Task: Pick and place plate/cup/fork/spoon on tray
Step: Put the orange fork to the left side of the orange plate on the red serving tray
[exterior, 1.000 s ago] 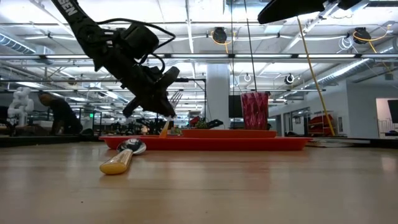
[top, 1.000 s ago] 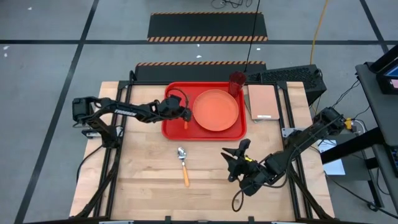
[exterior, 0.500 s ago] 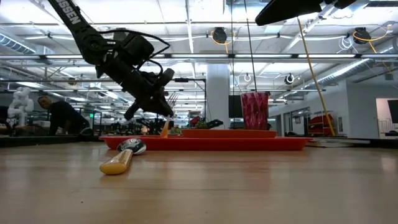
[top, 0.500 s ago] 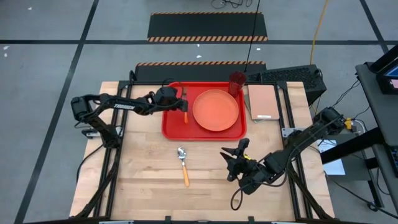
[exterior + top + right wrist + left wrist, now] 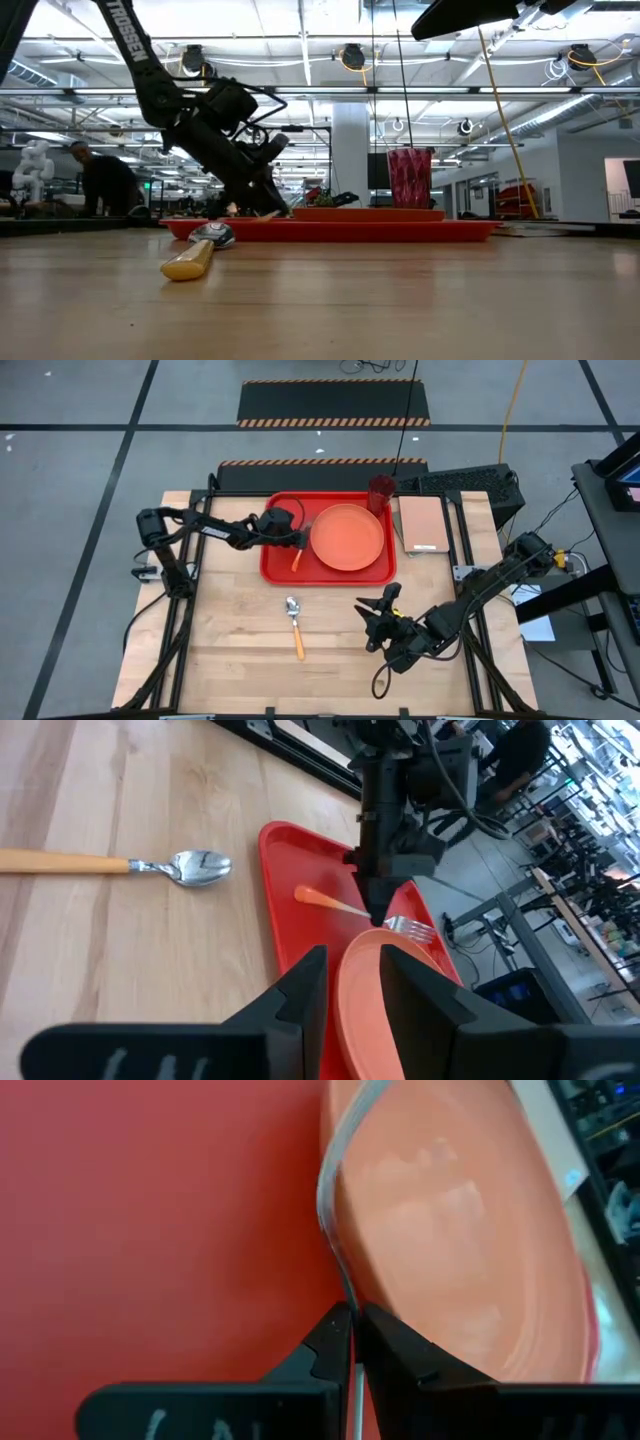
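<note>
The red tray point(image 5: 280, 565) holds the orange plate point(image 5: 348, 537). The dark red cup point(image 5: 381, 491) stands at the tray's far right corner. My left gripper point(image 5: 301, 542) is low over the tray, just left of the plate, shut on the fork point(image 5: 345, 907). The spoon point(image 5: 294, 623) lies flat on the wooden table near the tray's near edge, with its bowl toward the tray. My right gripper point(image 5: 383, 607) is open and empty over the table, right of the spoon. My left gripper pinches the fork's thin metal neck point(image 5: 352, 1295) between its two fingers, between the orange handle point(image 5: 318, 899) and the tines point(image 5: 418, 931). The fingers slant down from the table's left and lie across the fork. The fork sits nearly level, low over the tray floor; whether it rests there I cannot tell.
A tan-pink pad point(image 5: 424, 525) lies right of the tray. The plate fills the tray's right half. Bare wood lies left of the spoon and along the table's near edge. A person point(image 5: 100, 185) shows in the room far behind the table.
My left gripper has drawn back toward the tray's far left and then gone down to the tray floor beside the plate's left rim, still shut on the fork. The fork hung tilted below the fingers and now lies lower and nearly level.
</note>
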### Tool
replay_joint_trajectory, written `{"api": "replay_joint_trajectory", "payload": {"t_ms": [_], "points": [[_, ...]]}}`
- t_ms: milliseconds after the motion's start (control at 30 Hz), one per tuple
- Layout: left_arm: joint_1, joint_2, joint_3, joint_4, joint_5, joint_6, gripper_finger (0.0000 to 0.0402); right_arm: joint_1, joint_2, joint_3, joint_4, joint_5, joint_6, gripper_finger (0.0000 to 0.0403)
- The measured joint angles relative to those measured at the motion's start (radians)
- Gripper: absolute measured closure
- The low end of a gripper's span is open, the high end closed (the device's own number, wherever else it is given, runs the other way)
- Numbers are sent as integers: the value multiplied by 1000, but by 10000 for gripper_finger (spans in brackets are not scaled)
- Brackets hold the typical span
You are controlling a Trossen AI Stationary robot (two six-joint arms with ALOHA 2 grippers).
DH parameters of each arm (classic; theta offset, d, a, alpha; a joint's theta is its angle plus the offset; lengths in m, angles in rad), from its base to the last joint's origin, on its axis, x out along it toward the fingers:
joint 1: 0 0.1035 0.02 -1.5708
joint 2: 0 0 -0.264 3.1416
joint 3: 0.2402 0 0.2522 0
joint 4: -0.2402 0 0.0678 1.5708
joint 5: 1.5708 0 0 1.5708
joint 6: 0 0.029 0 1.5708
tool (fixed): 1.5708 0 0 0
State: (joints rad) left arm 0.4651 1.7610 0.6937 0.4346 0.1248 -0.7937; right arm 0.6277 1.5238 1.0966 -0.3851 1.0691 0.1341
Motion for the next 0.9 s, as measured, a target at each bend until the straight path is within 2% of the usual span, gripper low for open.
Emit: {"api": "replay_joint_trajectory", "payload": {"t_ms": [267,467,900], "points": [[4,5,1,14,-63,5,371,0,0,0,-3,0,10,316],[5,5,1,5,-155,-22,371,2,0,0,-6,-1,23,316],[-1,4,2,-31,-249,-39,369,2,0,0,-9,-20,29,316]]}}
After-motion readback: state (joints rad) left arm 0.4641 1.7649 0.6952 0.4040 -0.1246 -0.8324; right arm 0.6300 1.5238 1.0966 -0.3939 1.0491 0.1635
